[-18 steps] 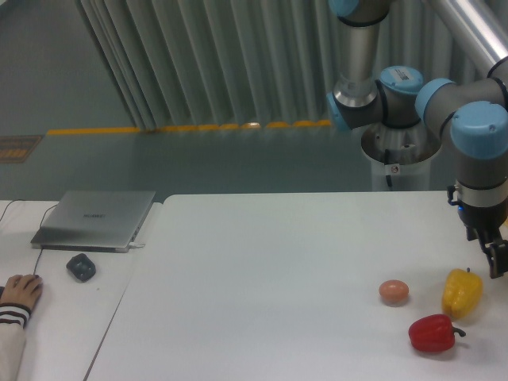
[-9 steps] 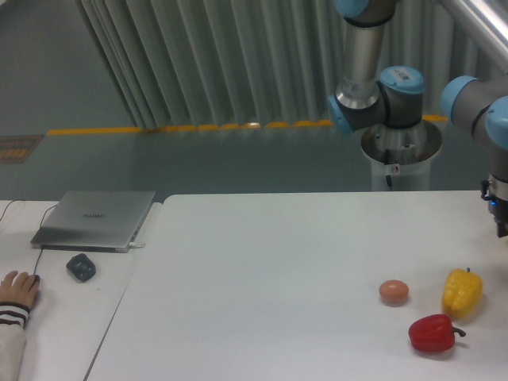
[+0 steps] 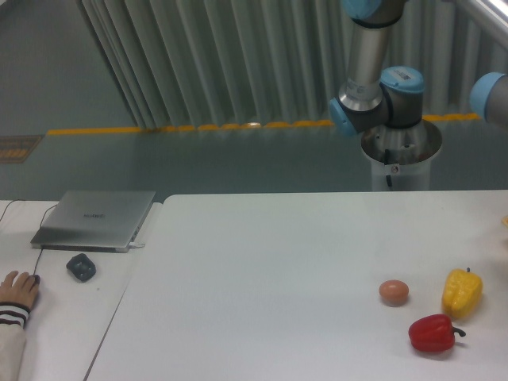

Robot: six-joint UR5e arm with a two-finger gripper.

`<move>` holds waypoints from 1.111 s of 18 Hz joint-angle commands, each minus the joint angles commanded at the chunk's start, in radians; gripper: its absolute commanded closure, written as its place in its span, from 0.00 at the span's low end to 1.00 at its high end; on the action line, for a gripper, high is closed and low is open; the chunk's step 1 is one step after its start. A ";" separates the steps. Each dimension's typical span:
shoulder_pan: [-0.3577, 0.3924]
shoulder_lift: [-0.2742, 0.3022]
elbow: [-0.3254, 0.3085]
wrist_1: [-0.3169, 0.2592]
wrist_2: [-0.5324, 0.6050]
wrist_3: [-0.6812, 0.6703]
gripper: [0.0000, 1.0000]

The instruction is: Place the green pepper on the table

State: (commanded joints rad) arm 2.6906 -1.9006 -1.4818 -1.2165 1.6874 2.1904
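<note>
The big white bench [image 3: 262,270] has three things in full view on it and a fourth cut off by the right edge of the picture, all near its right end. A yellow pepper [image 3: 462,292] sits close to the right edge. A red pepper [image 3: 432,333] lies just in front of it, with its dark stem pointing right. A small round pinkish-orange thing [image 3: 394,292], maybe an egg or a little fruit, sits just left of the yellow pepper. The three do not touch each other.

No green pepper shows anywhere in the picture.

The robot arm [image 3: 373,71] stands behind the bench. It is grey with light blue caps at its joints. It rises from a round white base [image 3: 401,163] with a small tag on the front. The marks on the tag are too small to read. One more blue cap [image 3: 492,95] shows at the right edge, and there the arm goes out of view. The pincer is not in the picture, so I cannot tell if it is apart, together or holding something.

To the left is a smaller pale desk [image 3: 63,317]. A shut silver laptop [image 3: 95,218] lies on it. There is a small logo on its lid, but it is too blurry to read. A dark mouse [image 3: 81,267] sits in front of the laptop. A person's hand [image 3: 17,289] in a striped cuff rests at the left edge.

A yellow line [image 3: 143,128] runs along the green floor behind.
</note>
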 joint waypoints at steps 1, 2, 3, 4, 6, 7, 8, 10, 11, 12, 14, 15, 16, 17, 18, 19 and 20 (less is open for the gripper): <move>0.002 0.000 -0.002 0.003 0.000 0.018 0.00; 0.002 0.000 0.000 0.003 0.002 0.043 0.00; 0.009 0.000 -0.002 0.005 0.002 0.067 0.00; 0.017 0.000 0.000 0.005 0.002 0.087 0.00; 0.034 -0.005 0.002 0.006 0.002 0.165 0.00; 0.046 -0.006 0.002 0.015 0.002 0.210 0.00; 0.051 -0.009 0.002 0.032 0.002 0.244 0.00; 0.061 -0.017 -0.002 0.051 0.005 0.285 0.00; 0.070 -0.023 0.002 0.058 0.006 0.320 0.00; 0.077 -0.031 0.005 0.072 0.008 0.371 0.00; 0.100 -0.043 0.003 0.103 0.034 0.445 0.00; 0.112 -0.046 0.002 0.109 0.047 0.456 0.00; 0.129 -0.051 -0.002 0.117 0.051 0.456 0.00; 0.146 -0.054 -0.002 0.118 0.051 0.457 0.00; 0.161 -0.061 0.000 0.124 0.048 0.456 0.00; 0.169 -0.067 0.005 0.132 0.048 0.456 0.00; 0.173 -0.074 0.003 0.141 0.048 0.453 0.00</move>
State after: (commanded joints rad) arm 2.8639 -1.9742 -1.4787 -1.0754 1.7349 2.6431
